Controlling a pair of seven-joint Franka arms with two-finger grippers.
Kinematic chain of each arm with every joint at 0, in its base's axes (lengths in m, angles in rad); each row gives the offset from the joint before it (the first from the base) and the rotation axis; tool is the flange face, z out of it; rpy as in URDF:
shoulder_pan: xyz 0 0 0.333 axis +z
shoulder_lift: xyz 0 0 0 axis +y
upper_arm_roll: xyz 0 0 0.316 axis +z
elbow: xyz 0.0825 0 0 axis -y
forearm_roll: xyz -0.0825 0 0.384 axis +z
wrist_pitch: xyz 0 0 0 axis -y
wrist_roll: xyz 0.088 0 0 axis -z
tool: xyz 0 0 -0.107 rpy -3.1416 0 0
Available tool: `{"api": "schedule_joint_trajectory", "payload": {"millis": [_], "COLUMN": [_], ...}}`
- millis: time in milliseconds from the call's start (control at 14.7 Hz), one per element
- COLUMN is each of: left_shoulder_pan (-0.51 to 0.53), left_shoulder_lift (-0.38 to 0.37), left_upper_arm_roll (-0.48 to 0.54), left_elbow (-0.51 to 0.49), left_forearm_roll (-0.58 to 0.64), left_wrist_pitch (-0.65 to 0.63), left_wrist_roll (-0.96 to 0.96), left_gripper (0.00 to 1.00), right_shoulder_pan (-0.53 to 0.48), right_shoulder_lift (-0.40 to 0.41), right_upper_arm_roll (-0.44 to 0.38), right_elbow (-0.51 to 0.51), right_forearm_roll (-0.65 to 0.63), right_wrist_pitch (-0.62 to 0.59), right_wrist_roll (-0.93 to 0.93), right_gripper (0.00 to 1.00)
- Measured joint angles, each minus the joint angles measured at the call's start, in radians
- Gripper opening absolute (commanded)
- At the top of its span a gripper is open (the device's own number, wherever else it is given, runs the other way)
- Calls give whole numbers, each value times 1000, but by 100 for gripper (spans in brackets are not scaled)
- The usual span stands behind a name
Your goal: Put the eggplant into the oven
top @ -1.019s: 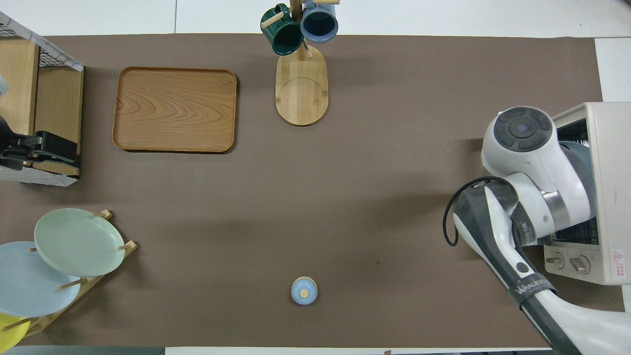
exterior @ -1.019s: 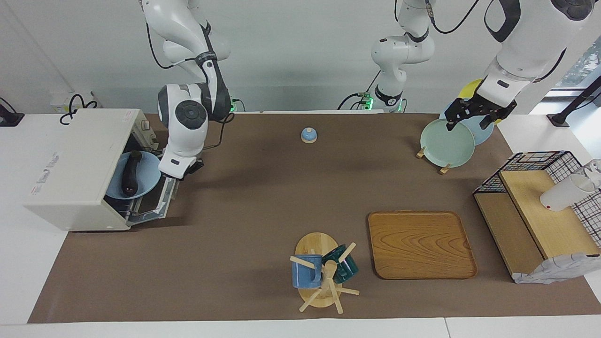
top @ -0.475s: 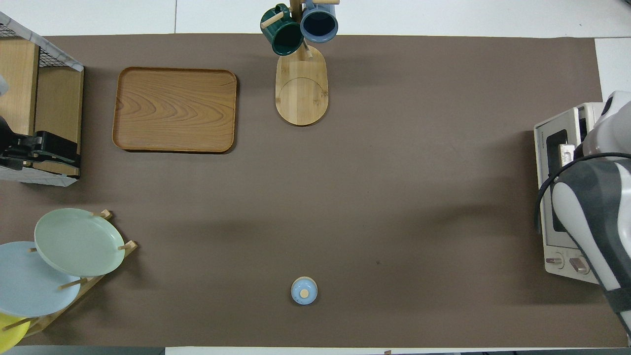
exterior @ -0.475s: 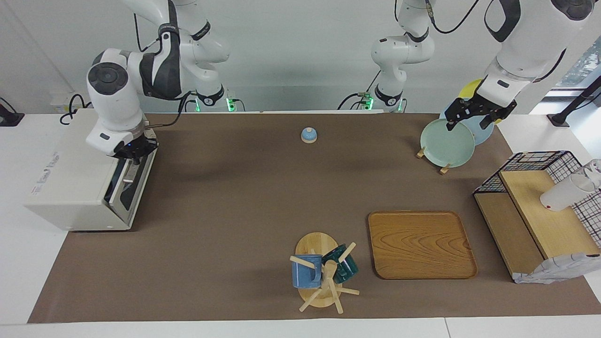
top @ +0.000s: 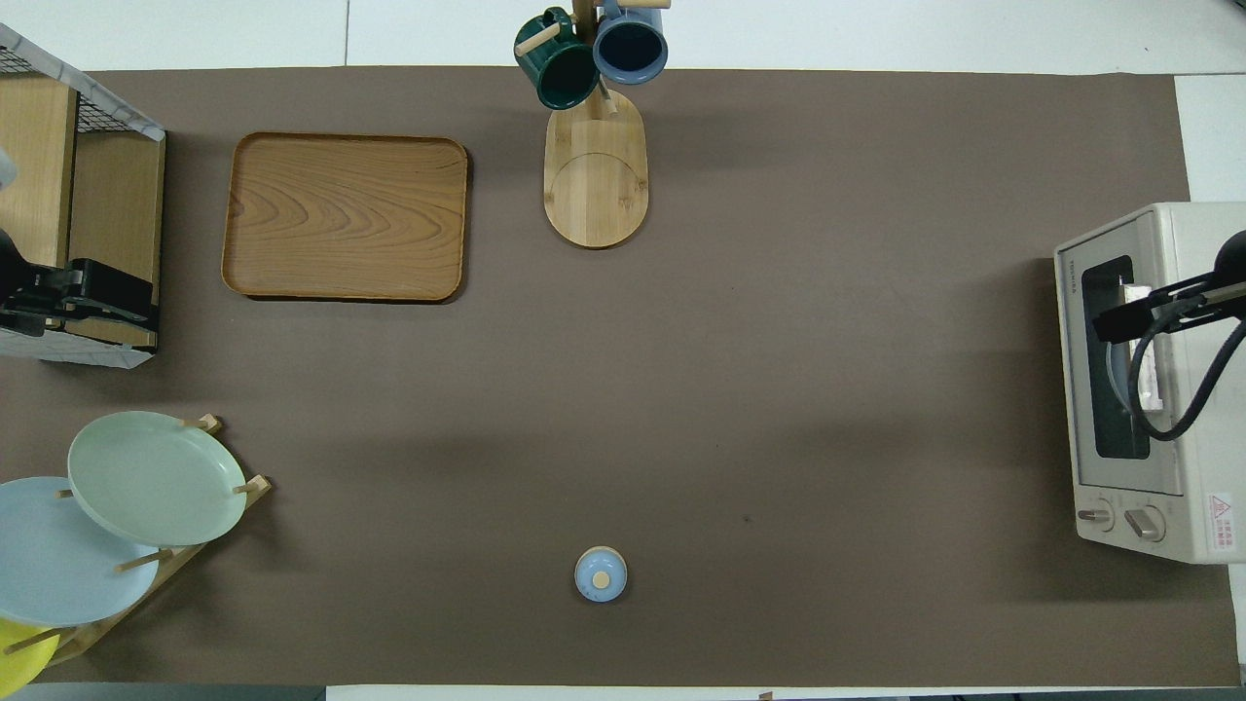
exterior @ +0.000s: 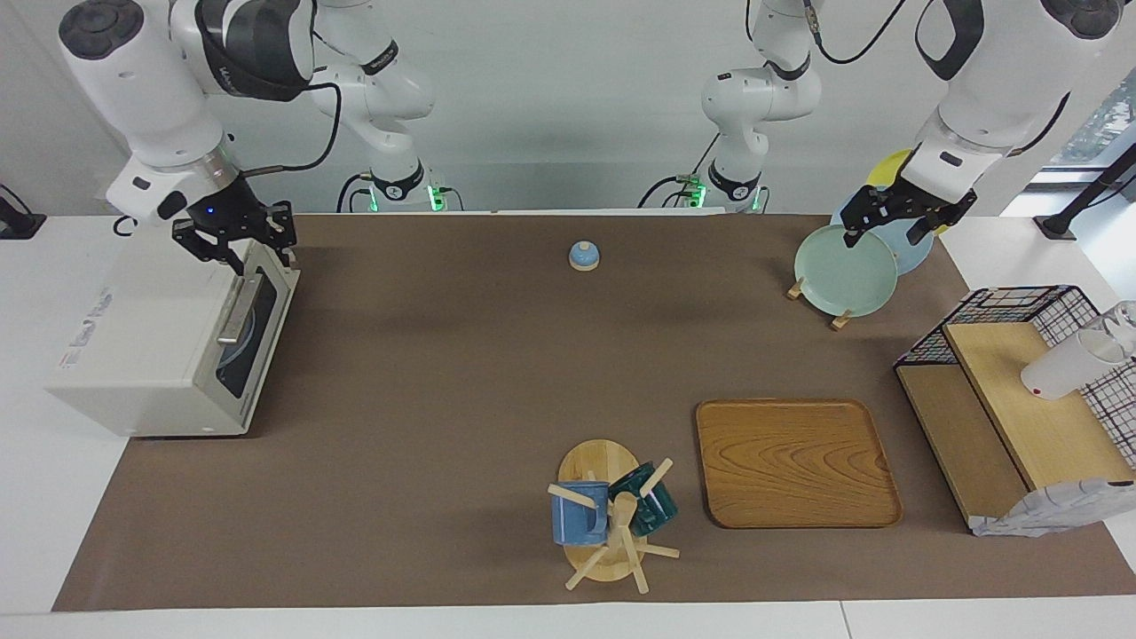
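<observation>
The cream-white oven (exterior: 146,319) (top: 1202,389) stands at the right arm's end of the table. Its glass door (exterior: 253,333) is shut upright. The eggplant is hidden; only a pale blue shape shows through the door's window. My right gripper (exterior: 238,244) (top: 1110,321) hangs open just above the door's top edge and bar handle (exterior: 235,311), holding nothing. At the left arm's end, my left gripper (exterior: 892,222) (top: 97,297) waits open and empty in the air near the plate rack.
A rack with green and blue plates (exterior: 843,271) and a wire-and-wood shelf (exterior: 1021,390) stand at the left arm's end. A wooden tray (exterior: 794,461) and a mug tree (exterior: 608,519) lie farthest from the robots. A small blue knobbed lid (exterior: 583,256) sits nearest them.
The oven door, open a second ago with the eggplant on a blue plate inside, has swung shut. My right gripper has opened and risen. The left arm has not moved.
</observation>
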Motion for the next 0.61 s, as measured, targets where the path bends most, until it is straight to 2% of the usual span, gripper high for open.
{"api": "schedule_joint_trajectory", "payload": {"millis": [272, 611], "left_shoulder_pan": [0, 0], "left_shoulder_lift": [0, 0], "left_upper_arm_roll": [0, 0], "left_elbow": [0, 0], "left_forearm_roll": [0, 0], "left_wrist_pitch": [0, 0], "left_wrist_roll": [0, 0], "left_gripper": [100, 100], "right_shoulder_pan": [19, 69], "right_shoulder_lift": [10, 9], "right_upper_arm_roll": [8, 6], "right_elbow": [0, 0], "right_forearm_roll": [1, -17], "right_wrist_pitch": [-15, -66], "right_wrist_roll": [93, 123], "right_gripper": [100, 100]}}
